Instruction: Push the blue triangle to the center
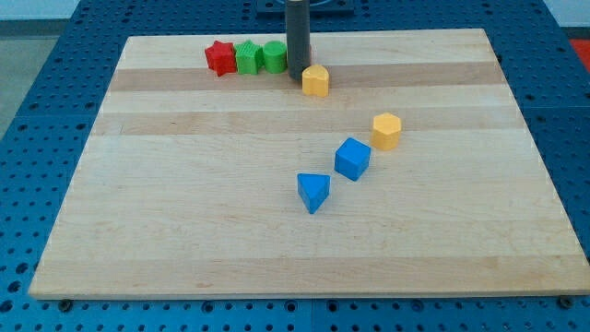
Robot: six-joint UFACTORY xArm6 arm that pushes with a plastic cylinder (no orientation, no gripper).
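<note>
Sitting by yellow block, my tip w/o end effector, well apart from blue triangle.

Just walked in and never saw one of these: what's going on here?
A robot arm's rod pushes blocks around a wooden board. My tip is at the view's top, beside a yellow block and a row of red star and green blocks. The blue triangle it must centre lies untouched, well below the tip, near the middle.

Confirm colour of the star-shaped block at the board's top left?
Red. The star block sits leftmost in the top row, clearest in the camera view.
</note>
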